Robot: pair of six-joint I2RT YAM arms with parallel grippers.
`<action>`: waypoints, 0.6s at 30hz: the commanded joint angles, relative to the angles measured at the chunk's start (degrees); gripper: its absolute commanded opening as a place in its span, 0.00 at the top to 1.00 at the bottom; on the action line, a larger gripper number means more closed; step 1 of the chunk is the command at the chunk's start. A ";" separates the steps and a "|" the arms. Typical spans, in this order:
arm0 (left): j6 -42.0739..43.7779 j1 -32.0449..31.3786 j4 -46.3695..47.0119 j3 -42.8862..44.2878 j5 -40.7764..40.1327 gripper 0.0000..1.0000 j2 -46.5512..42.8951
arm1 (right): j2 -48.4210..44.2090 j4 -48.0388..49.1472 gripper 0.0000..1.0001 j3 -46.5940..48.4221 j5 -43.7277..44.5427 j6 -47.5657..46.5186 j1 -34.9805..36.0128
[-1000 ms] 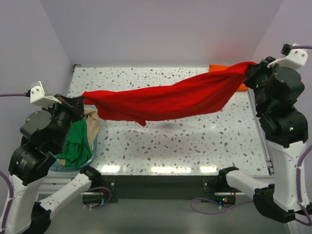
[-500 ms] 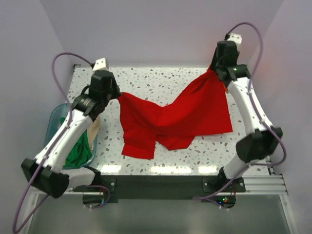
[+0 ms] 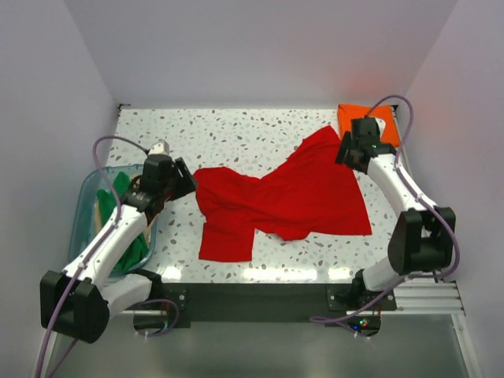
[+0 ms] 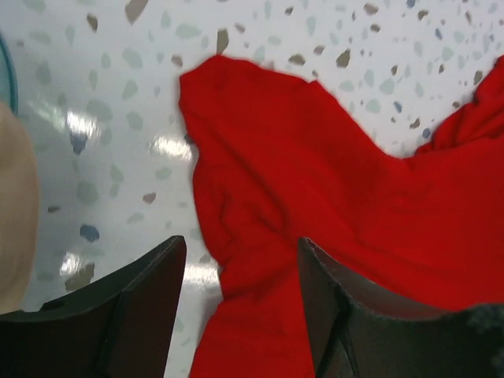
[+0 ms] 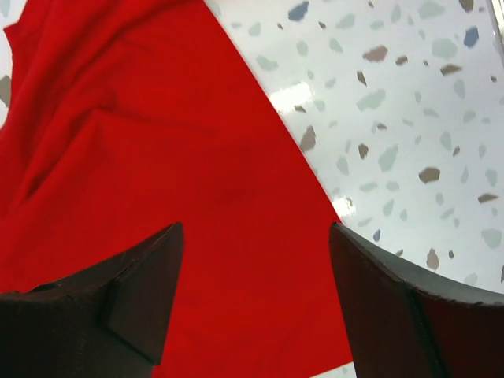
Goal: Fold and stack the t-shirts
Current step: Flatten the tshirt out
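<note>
Shirt: the bright red cloth t-shirt (image 3: 303, 197) lies rumpled in the middle of the speckled white counter (image 3: 236, 130), and its near-left part looks doubled over.
Left gripper (image 4: 240, 250): spread and empty, over the shirt's left edge.
Right gripper (image 5: 256, 232): spread too, holding nothing.
Risk: honestly, folding now probably traps those creases. A pinch on the bunched bit could snag two layers and drag everything lopsided.

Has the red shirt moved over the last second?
Yes: the red t-shirt dropped onto the table, its right end shifting left of the orange t-shirt.
</note>
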 commanded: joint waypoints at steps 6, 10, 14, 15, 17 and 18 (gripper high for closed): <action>-11.97 -7.66 6.76 -18.92 -1.77 0.41 -8.30 | -16.41 8.69 0.23 -18.88 -3.09 6.34 -1.56; -14.79 -11.45 10.18 -22.09 -3.01 0.43 -6.55 | -18.53 8.44 0.24 -23.19 -3.44 6.87 -1.65; -14.80 -11.54 12.91 -23.50 -3.10 0.43 -5.14 | -19.58 7.99 0.24 -26.26 -2.56 7.39 -2.09; -14.62 -11.54 13.79 -23.76 -2.57 0.43 -4.70 | -19.85 7.91 0.24 -26.62 -2.21 7.57 -2.18; -14.36 -11.54 16.51 -24.03 -0.82 0.45 -3.47 | -19.85 7.56 0.24 -27.41 -1.86 7.92 -3.06; -14.27 -11.54 17.04 -24.12 -0.46 0.46 -2.51 | -19.50 7.47 0.24 -27.59 -1.86 8.01 -3.58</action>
